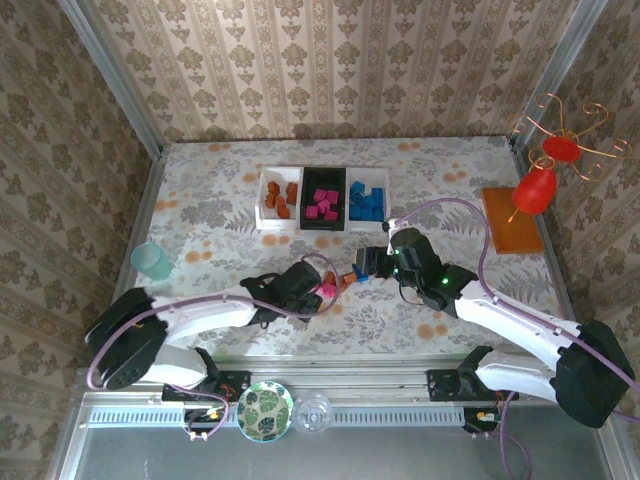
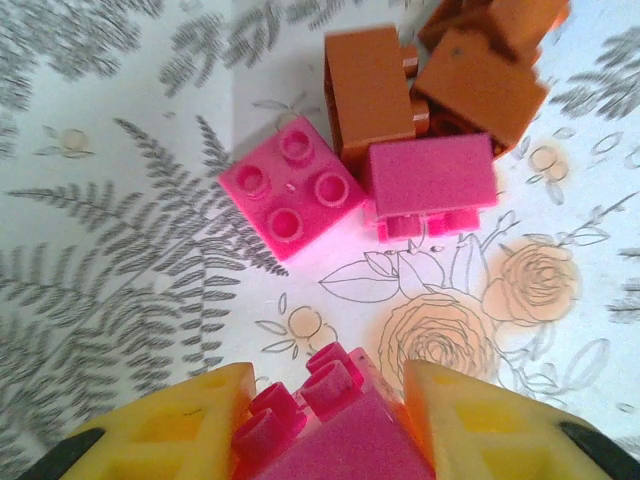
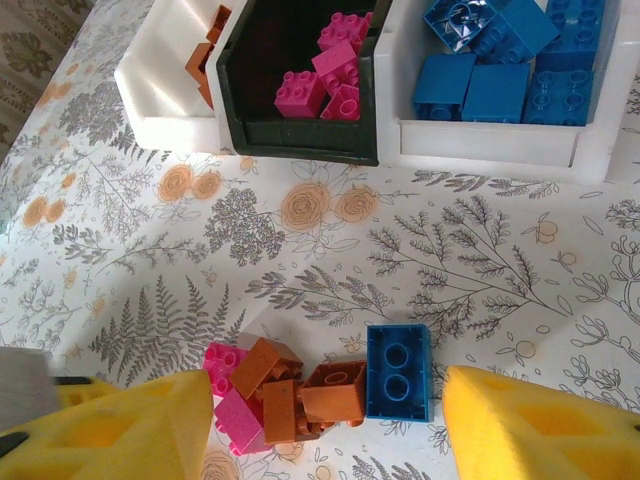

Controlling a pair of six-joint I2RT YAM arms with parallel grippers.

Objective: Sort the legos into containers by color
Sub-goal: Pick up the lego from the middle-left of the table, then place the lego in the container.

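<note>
Well, the left gripper (image 2: 325, 385) pinches a magenta studded plastic brick (image 2: 340, 435) only at its yellow fingertips (image 2: 190, 425), just short of the loose pink and orange-brown bricks (image 2: 420, 110) ahead, so it could twist free on lifting.

Surface (image 1: 440, 170): pale covering printed with grey ferns and orange roses, spanning the middle of the frame.

Teal cup (image 1: 153, 260): upright at centre left, near the surface's left edge.

Orange-brown flat board (image 1: 512, 220): lying at centre right, against the right edge.

Wire stand (image 1: 590, 150): upper right, thin curled copper-coloured arms. Two red ornaments on it, the larger (image 1: 536, 188) below the smaller (image 1: 561, 148).

Round green-patterned plate (image 1: 265, 408): lower centre, on the metal rail (image 1: 400, 412). Just to its right, a small clear round item (image 1: 314, 411); kind not determinable.

Walls (image 1: 330, 60): damask-patterned beige paper on three sides.
</note>
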